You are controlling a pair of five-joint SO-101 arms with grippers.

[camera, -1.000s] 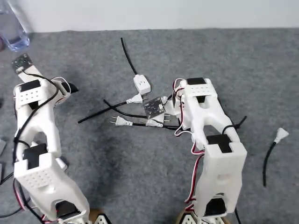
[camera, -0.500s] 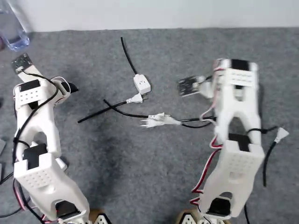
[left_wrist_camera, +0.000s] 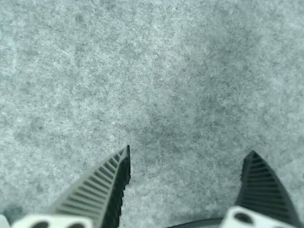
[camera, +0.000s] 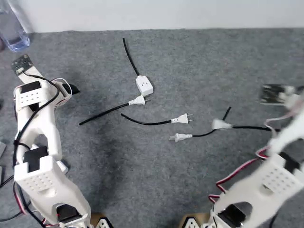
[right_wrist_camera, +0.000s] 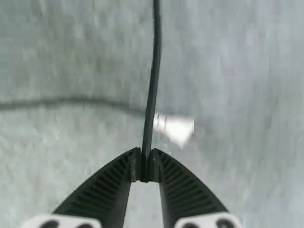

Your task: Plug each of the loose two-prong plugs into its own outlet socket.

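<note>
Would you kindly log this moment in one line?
right gripper: shut on thin black cord | left gripper: open above grey carpet

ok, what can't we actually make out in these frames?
- High view: right arm is motion-blurred and cut by the right edge; where the cable ends is lost in that blur.
- Right wrist view: right gripper is shut on the cable; the white piece beyond is too blurred to tell plug from socket.
- High view: outlet block slots are too small to count.
</note>
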